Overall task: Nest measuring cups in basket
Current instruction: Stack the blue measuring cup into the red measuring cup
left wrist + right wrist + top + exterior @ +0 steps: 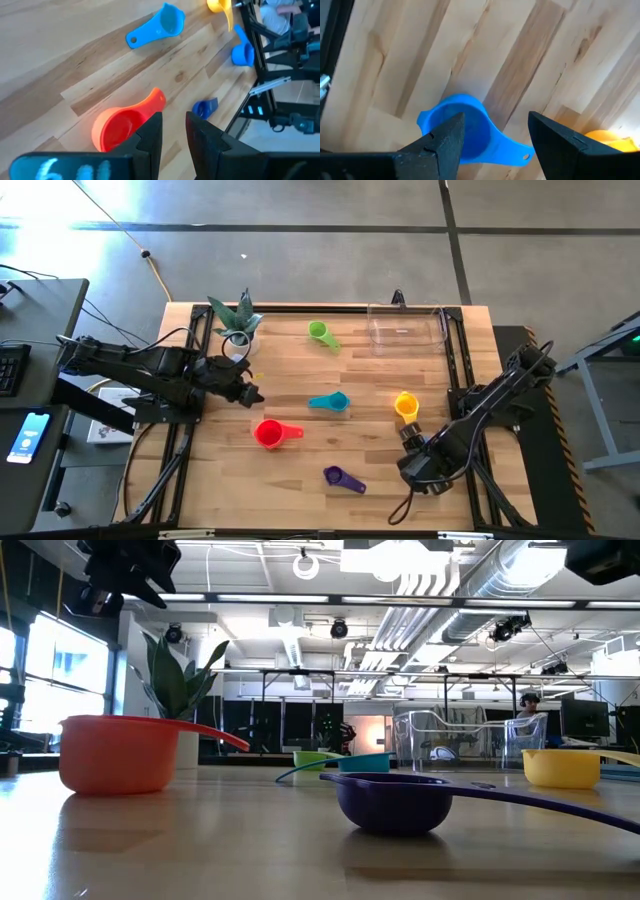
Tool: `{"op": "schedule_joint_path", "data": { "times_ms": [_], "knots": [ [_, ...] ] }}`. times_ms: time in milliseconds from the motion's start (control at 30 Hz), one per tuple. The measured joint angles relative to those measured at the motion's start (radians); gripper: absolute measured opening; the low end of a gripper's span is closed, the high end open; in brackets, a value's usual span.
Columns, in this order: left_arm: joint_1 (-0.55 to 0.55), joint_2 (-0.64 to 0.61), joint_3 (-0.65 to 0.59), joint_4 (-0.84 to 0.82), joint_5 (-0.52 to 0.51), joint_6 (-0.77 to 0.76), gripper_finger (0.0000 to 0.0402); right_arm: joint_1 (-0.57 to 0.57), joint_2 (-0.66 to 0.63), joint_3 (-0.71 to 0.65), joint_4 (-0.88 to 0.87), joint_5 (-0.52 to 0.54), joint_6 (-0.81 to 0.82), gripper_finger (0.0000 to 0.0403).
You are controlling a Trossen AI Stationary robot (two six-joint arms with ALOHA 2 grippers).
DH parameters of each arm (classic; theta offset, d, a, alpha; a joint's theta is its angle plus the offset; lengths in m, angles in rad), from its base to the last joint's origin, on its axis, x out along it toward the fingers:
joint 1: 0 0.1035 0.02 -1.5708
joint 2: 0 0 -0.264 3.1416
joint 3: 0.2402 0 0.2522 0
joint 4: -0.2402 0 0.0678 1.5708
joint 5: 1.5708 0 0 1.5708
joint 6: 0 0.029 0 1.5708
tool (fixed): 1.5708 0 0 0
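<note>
Six cups show in the frames, all loose on the wooden bench (300, 480), none yet in the basket (405, 330), which stands bare at the far edge towards the right arm's side. Largest of the cups, the red cup (268, 433) lies near the middle, just beyond the left gripper (250, 392), whose fingers (150, 135) stand slightly parted over it and hold nothing. The yellow cup (406, 404) lies just ahead of the right arm, the teal cup (330, 402) between yellow and red, the green cup (320, 332) near the far edge beside the basket, the purple cup (336, 476) at the near edge. The blue cup (462, 127) lies directly under the right gripper (495, 140), whose fingers are about half open, one over the bowl and the other by the handle's end, released and not yet closed on it.

By my reading, the step in hand is the first pick. Next, the right gripper should lower, clench on the blue cup's rim, and carry it to the basket.
</note>
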Motion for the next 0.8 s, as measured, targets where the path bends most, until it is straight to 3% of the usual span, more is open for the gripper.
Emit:
{"op": "schedule_joint_path", "data": {
  "times_ms": [333, 800],
  "knots": [
    [0.0, 0.0, 0.0, -0.001, 0.0, -0.038, 0.0076, 0.0, 0.0, -0.096, 0.105, -0.046, -0.124, 0.0211],
    [0.0, 0.0, 0.0, -0.002, 0.0, -0.04, 0.0076, 0.0, 0.0, -0.283, 0.267, -0.072, -0.146, 0.0211]
  ]
}}
